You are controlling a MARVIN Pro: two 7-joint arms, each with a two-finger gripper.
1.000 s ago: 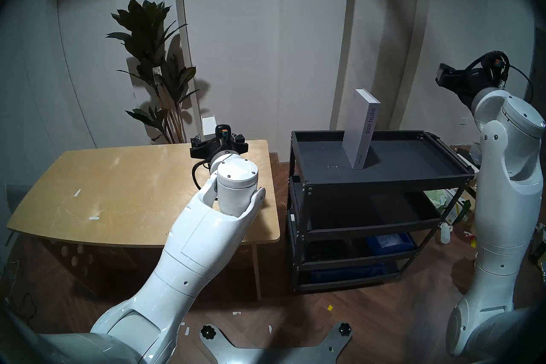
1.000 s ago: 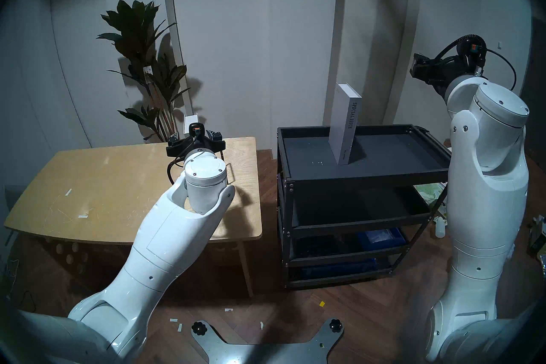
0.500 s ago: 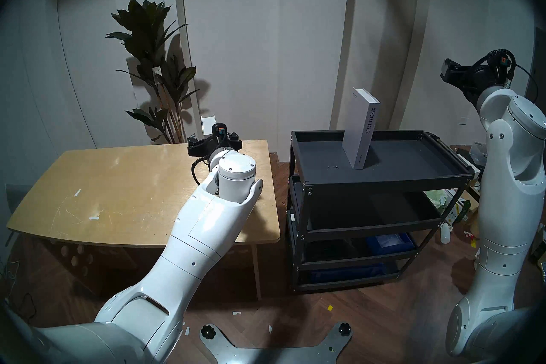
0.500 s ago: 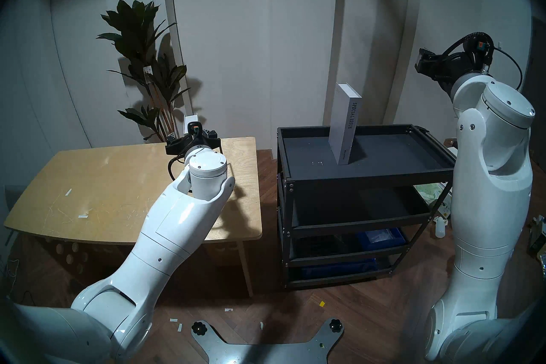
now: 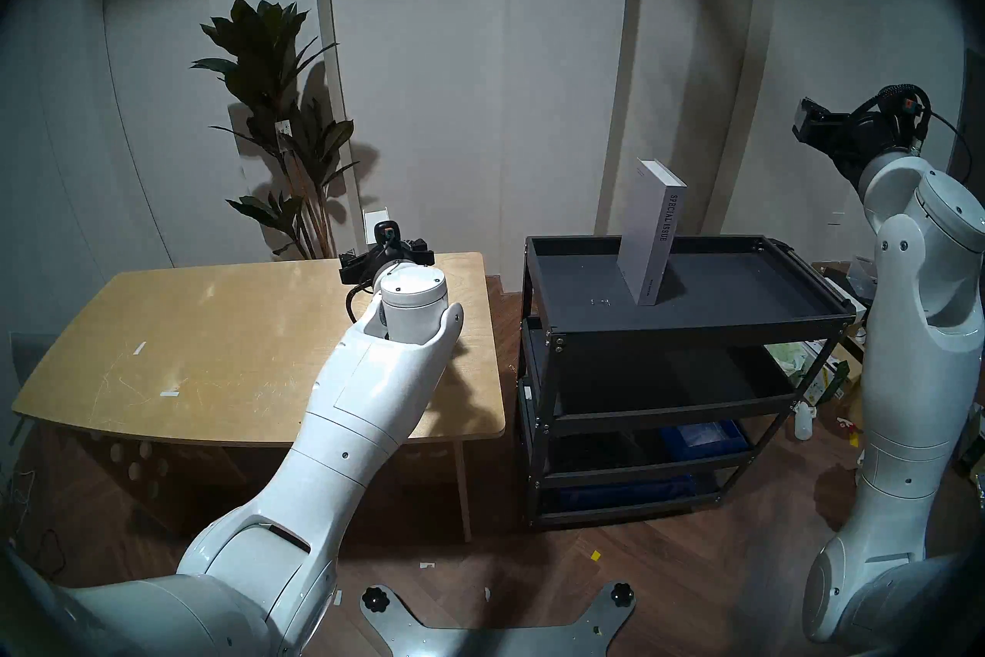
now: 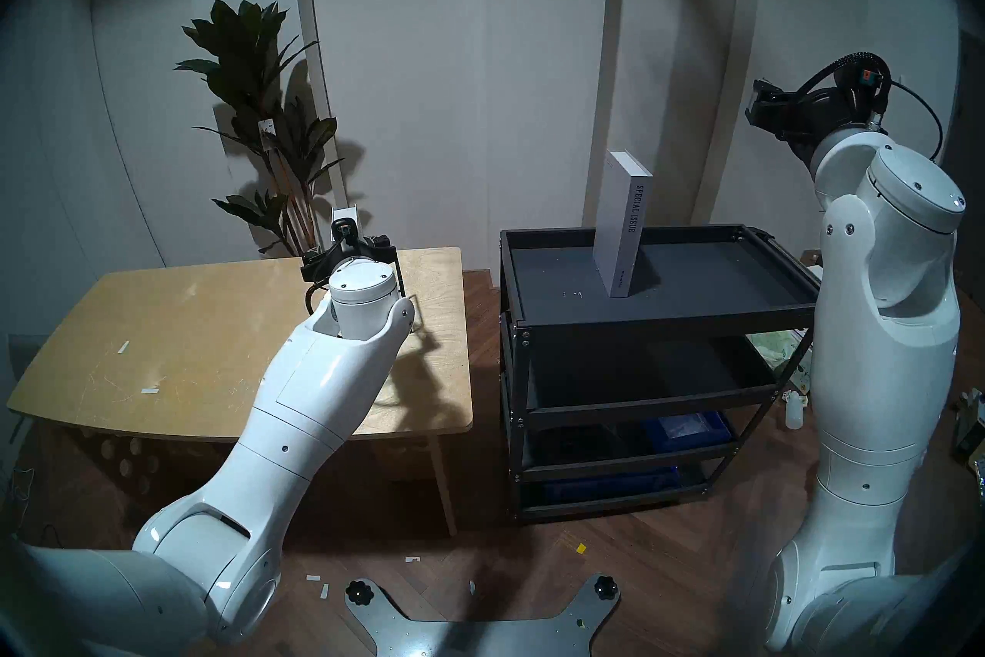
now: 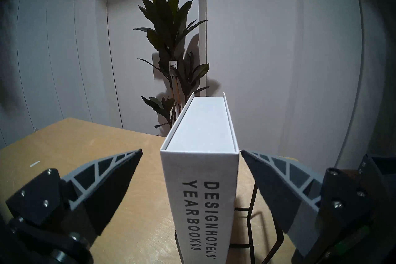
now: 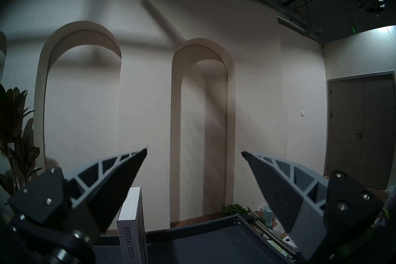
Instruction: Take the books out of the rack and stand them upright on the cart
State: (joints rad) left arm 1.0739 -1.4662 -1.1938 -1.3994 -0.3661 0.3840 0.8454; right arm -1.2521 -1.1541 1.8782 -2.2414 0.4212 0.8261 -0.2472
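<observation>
Now left gripper spread astride yearbook; wire rack beneath.

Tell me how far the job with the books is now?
Done: one book stands upright on the cart. In hand: the left gripper, open, is lined up on the second book in the rack, not gripping. Left: grip, lift, carry, stand it there.

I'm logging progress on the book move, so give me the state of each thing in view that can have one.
SPECIAL ISSUE book: upright on the cart's top shelf, free of both grippers.
DESIGN HOTELS YEARBOOK 09 book: upright in the wire rack, not gripped.
Wire rack: on the wooden table, one book in it.
Cart: one book delivered.
Left gripper: open, fingers either side of the yearbook.
Right gripper: open, empty, raised.
</observation>
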